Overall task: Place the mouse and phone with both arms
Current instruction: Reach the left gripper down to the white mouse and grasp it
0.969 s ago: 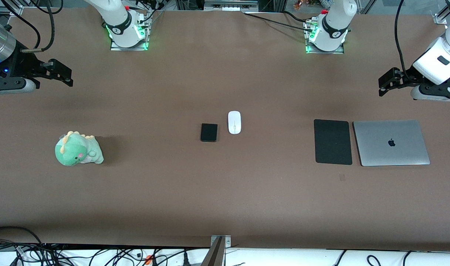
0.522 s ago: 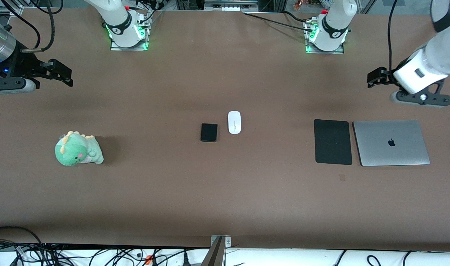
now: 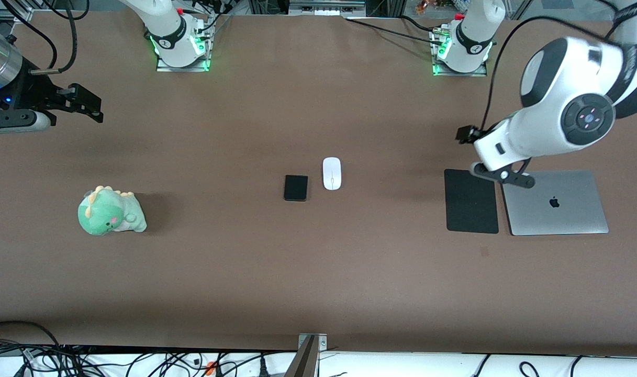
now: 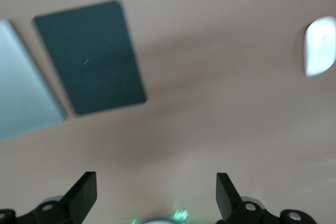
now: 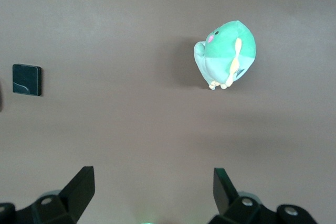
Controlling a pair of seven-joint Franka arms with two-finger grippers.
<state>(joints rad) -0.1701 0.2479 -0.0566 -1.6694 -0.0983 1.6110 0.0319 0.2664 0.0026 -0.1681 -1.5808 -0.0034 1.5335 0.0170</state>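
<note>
— Swung inward since earlier: left gripper [image 4: 156, 195], fingers spread, above brown table [image 3: 318, 272] by mouse pad [image 3: 471, 200].
— Mouse [image 3: 332, 173], phone [image 3: 295, 187] mid-table, well apart from both; right gripper [image 5: 152, 192] waiting, spread.

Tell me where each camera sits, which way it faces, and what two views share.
Front view: high across the table, facing both arm bases; shows the left gripper, the right gripper, phone, mouse.
Left wrist view: on the left arm's wrist, looking down past its open fingers at the mouse pad, laptop and mouse.
Right wrist view: on the waiting right arm's wrist, looking down past open fingers at the dinosaur plush and phone.
Shared: front and left wrist views both show the mouse.
</note>
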